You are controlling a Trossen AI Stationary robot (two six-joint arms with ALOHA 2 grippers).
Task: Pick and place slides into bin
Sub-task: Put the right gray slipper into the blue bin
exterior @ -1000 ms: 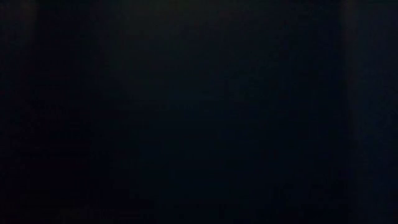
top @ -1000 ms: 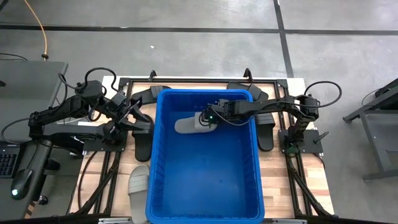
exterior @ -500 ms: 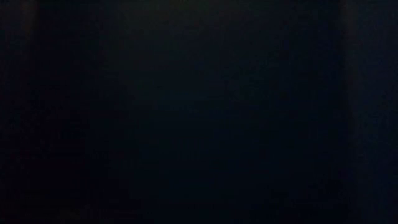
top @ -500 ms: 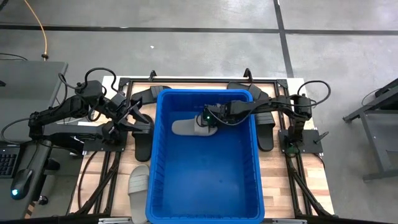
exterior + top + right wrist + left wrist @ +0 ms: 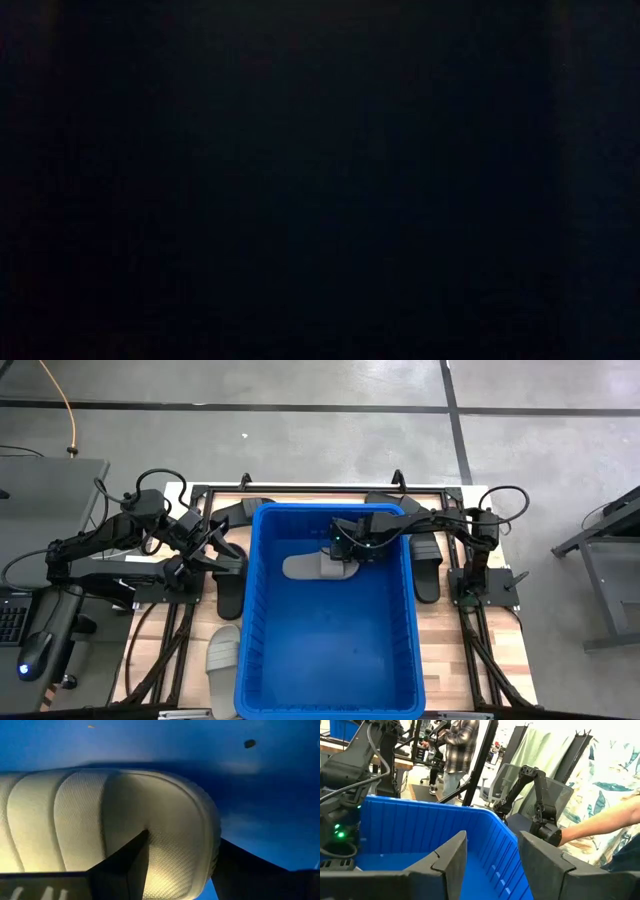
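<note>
A light grey slip-on slide lies on the floor of the deep bright-blue plastic bin, near its far wall. The right gripper stands over it, fingers spread astride the toe end, released. The left gripper waits parted beside the bin's left wall.

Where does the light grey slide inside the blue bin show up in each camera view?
High view: light grey slide lies in the bin's far part, under the right gripper.
Low view: all dark, not visible.
Left wrist view: not in it; only the bin shows.
Right wrist view: fills the left and middle.
Shared landmark: the blue bin.
</note>
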